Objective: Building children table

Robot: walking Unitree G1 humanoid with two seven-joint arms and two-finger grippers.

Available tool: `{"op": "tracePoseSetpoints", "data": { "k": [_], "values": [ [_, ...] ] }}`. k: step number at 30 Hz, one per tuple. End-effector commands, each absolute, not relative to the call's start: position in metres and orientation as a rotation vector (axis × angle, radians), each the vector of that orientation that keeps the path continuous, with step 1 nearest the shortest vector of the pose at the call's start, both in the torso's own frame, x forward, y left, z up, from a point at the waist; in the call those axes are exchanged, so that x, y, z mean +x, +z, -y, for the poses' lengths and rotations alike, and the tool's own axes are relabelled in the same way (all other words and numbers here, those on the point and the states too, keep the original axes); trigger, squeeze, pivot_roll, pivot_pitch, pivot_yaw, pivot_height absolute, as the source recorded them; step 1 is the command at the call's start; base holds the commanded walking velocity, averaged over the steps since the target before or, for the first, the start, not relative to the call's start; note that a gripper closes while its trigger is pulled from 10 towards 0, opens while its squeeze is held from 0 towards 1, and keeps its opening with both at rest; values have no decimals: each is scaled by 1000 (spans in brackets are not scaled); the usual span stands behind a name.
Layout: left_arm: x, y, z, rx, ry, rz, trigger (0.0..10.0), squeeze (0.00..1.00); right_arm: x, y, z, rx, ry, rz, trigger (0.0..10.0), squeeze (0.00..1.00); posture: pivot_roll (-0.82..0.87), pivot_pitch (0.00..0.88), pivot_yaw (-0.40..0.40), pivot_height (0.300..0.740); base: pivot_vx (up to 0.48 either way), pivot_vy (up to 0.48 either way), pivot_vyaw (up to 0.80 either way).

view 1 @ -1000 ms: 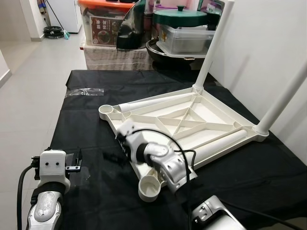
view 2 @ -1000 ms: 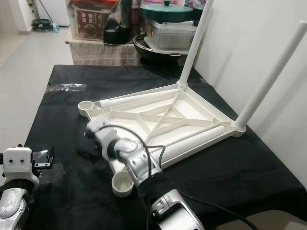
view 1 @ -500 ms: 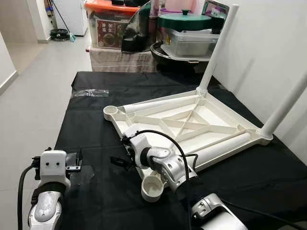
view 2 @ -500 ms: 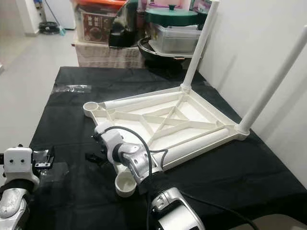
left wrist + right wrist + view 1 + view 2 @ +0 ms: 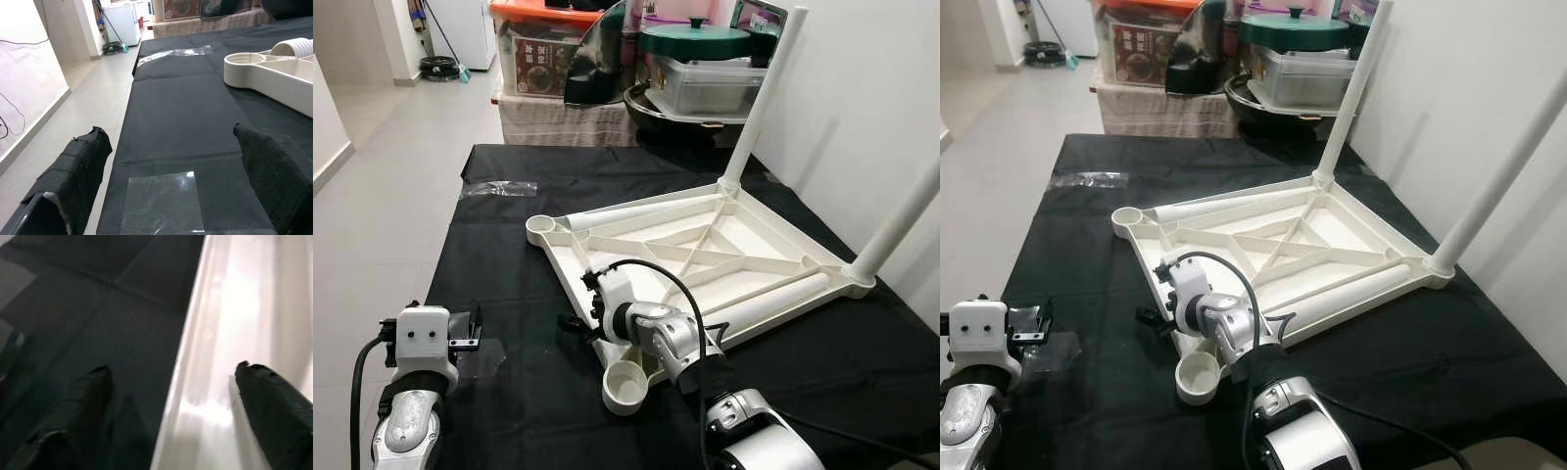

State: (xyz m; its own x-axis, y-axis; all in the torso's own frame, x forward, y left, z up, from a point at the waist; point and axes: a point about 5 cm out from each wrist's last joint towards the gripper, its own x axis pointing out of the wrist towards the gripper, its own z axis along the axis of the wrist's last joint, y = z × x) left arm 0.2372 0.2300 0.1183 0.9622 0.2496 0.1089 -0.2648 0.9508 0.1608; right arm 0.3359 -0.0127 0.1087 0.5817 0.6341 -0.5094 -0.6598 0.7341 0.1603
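I've pulled the right gripper [image 5: 171, 396] back down the tabletop [image 5: 705, 235] rim, fingers wide straddling it, lining up a grab.

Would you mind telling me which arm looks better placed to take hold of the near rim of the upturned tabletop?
The right. The right gripper is open and straddles the rim of the tabletop, one finger over the cloth, one over the plastic. The left gripper hovers near the cloth's edge, well short of it.

The overturned tabletop [image 5: 705, 250] and its legs [image 5: 759, 103] are plain cream-white. The surface [image 5: 499, 264] wears a black cloth. At twelve o'clock, a pot lid [image 5: 693, 41] is dark green.
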Motion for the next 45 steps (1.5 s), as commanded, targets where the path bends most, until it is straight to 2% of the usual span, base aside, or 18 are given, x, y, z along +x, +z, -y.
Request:
{"op": "tracePoseSetpoints", "data": {
  "k": [1,9,14,24,25,26,28,32,34,38,40,45],
  "values": [
    [237,113,-229,186,258,66,10000,0,327,94,12,-45,770,-643,0,0,76,0,-124,740,0,0,0],
    [238,113,-229,188,257,65,10000,0,321,94,10,-118,872,-618,0,0,75,0,-125,740,0,0,0],
    [238,113,-228,189,255,64,10000,0,308,94,16,-375,1116,-477,0,0,66,0,-124,740,0,0,0],
    [238,112,-227,186,254,61,10000,0,292,97,39,-545,1297,-394,0,0,55,0,-121,740,0,0,0],
    [237,111,-226,185,253,60,10000,0,284,98,50,-578,1363,-363,0,0,51,0,-119,740,0,0,0],
    [237,111,-226,185,253,60,10000,0,284,98,50,-578,1363,-363,0,0,51,0,-119,740,0,0,0],
    [237,111,-226,185,252,59,10000,0,275,102,72,-616,1432,-334,0,0,44,0,-115,740,0,0,0],
    [237,111,-226,186,251,57,10000,0,268,104,93,-633,1465,-337,0,0,41,0,-114,740,0,0,0],
    [238,110,-226,187,247,56,10000,0,263,107,114,-635,1482,-362,0,0,33,0,-105,740,0,0,0],
    [238,110,-226,188,244,56,10000,0,260,113,130,-611,1487,-371,0,0,30,0,-102,740,0,0,0],
    [239,111,-227,193,242,57,10000,0,253,123,147,-583,1511,-377,0,0,25,0,-95,740,0,0,0],
    [239,111,-228,195,242,58,10000,0,247,128,155,-580,1534,-380,0,0,25,0,-95,740,0,0,0]
  ]
}}
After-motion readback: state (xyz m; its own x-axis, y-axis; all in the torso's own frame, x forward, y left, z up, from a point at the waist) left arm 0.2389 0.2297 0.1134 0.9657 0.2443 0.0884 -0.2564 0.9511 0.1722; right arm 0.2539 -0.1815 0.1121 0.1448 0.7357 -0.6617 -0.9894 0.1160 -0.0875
